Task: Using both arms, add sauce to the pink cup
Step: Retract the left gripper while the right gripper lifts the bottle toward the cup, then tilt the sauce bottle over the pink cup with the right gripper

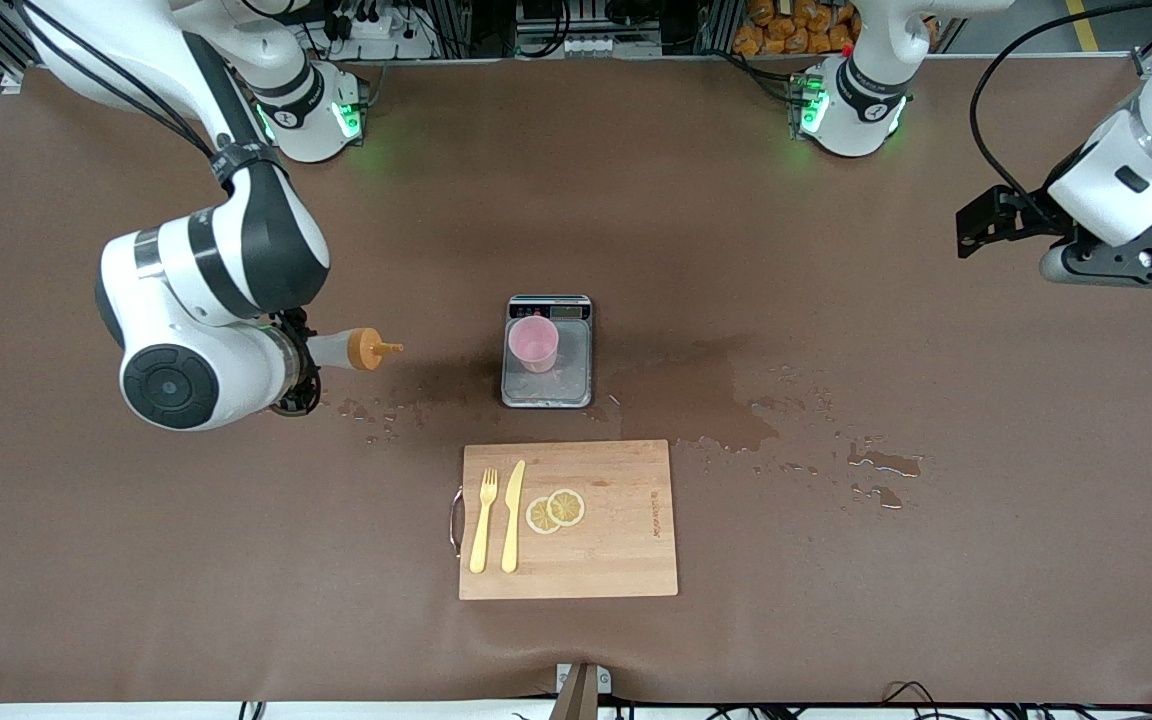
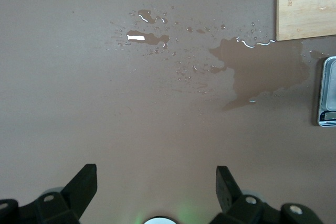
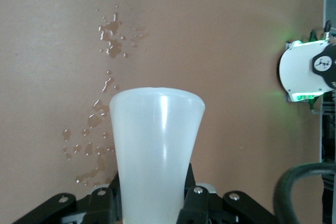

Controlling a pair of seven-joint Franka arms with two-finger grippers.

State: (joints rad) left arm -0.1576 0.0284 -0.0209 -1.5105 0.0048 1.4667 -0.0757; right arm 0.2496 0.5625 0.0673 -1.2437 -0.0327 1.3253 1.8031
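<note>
The sauce bottle (image 1: pixel 341 350), whitish with an orange cap, lies level in my right gripper (image 1: pixel 302 362), above the table toward the right arm's end. Its nozzle points toward the pink cup (image 1: pixel 533 344). The cup stands upright on the grey scale (image 1: pixel 547 385) at mid-table. In the right wrist view the gripper (image 3: pixel 152 203) is shut on the bottle's body (image 3: pixel 156 140); the cap is hidden there. My left gripper (image 1: pixel 981 222) hangs high over the left arm's end of the table. Its fingers (image 2: pixel 84 182) stand wide apart and empty in the left wrist view.
A wooden cutting board (image 1: pixel 626 560) lies nearer to the front camera than the scale. It carries a yellow fork (image 1: pixel 482 522), a yellow knife (image 1: pixel 512 516) and lemon slices (image 1: pixel 555 510). Wet patches (image 1: pixel 726 420) spread beside the scale, and drops (image 1: pixel 376 412) lie under the bottle.
</note>
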